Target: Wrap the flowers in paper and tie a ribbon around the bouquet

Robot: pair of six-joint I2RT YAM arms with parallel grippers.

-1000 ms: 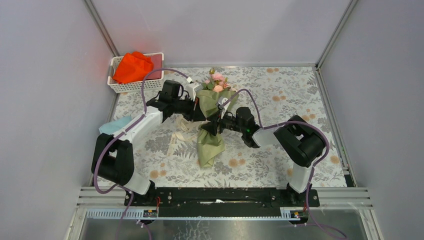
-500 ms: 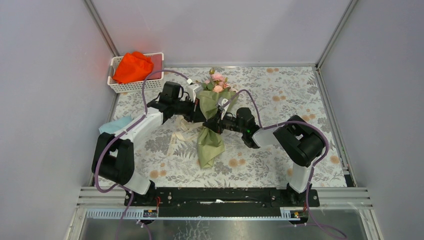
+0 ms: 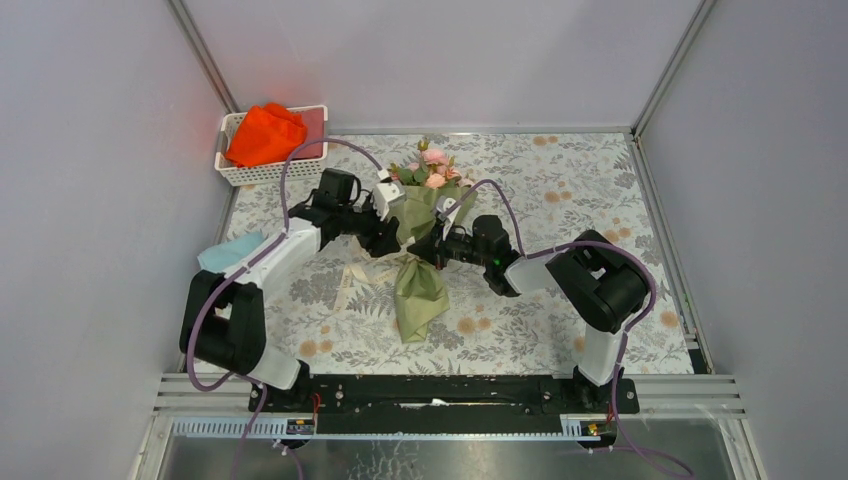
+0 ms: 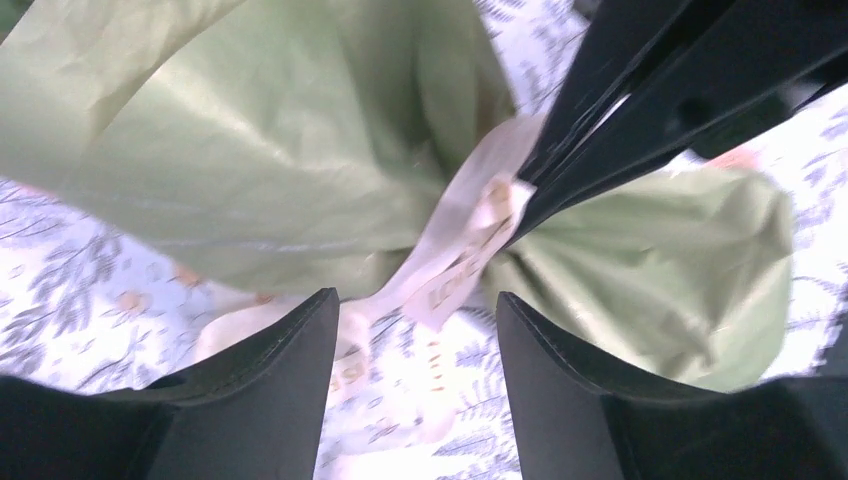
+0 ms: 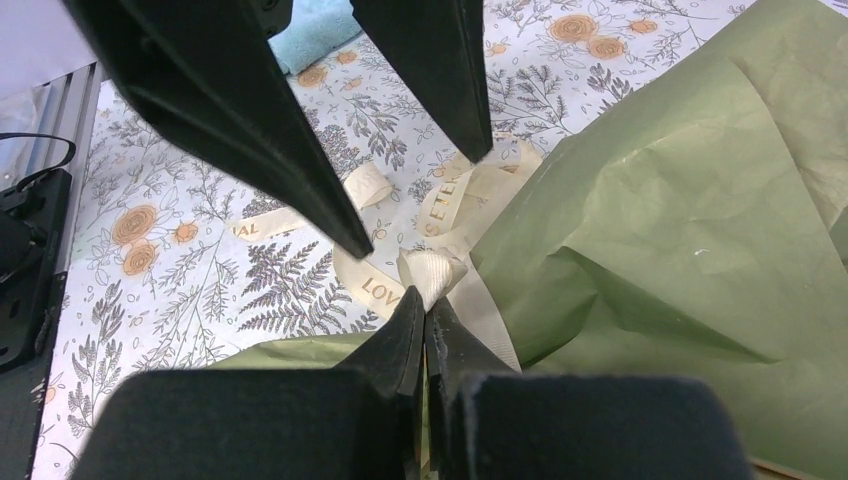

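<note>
Left of the bouquet, at its pinched waist, the left gripper: jaws well parted, closed on nothing, aimed straight at the olive paper from close by. Between and just past those fingers, a strand of cream ribbon hanging down from the waist; more of its loose length coiled on the tablecloth on that same left side, just beside the cone. At the waist itself, coming in from the right, the right gripper: jaws shut tight, pinching a fold of ribbon right at the paper's edge. Long axis of the cone running far to near, pink flowers at the far wide end, crumpled tail toward the near edge, so crossing the line between the two tools nearly square. Judged from this: loose ribbon nearer the left arm, directly ahead of its open fingers, calling for only a short advance and a close, best taken while pinned at the waist by the right.
</note>
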